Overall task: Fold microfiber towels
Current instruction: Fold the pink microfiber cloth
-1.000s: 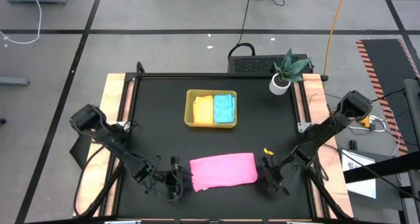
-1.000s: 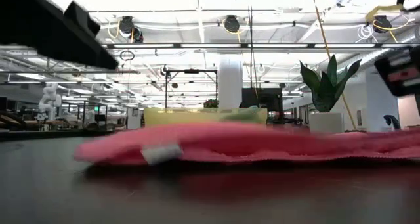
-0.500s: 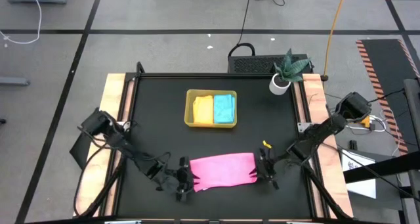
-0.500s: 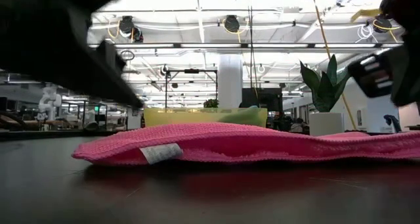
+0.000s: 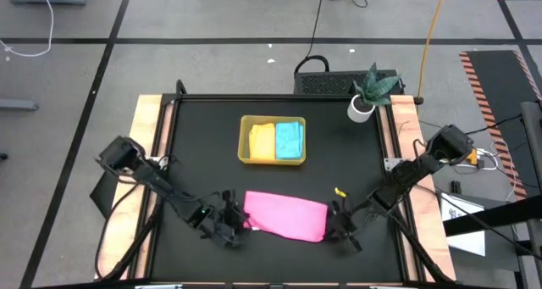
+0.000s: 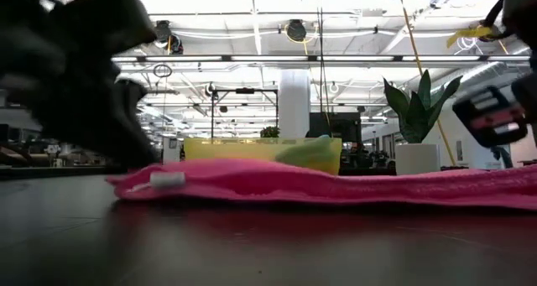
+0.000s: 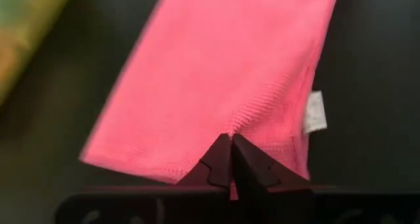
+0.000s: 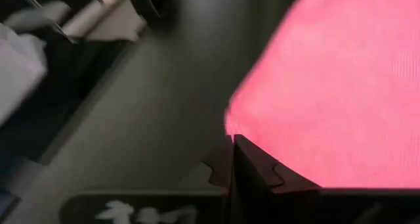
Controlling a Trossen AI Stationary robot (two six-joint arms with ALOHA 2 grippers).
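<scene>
where claws (image 5: pixel 233 227) grip: pink towel (image 5: pixel 285 216) edges

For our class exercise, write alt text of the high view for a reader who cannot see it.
Two dark robot arms pinch the ends of a pink towel lying on a black table, the left gripper and right gripper with jaws shut. Behind it, a yellow-green tray holds folded yellow and blue towels.
</scene>
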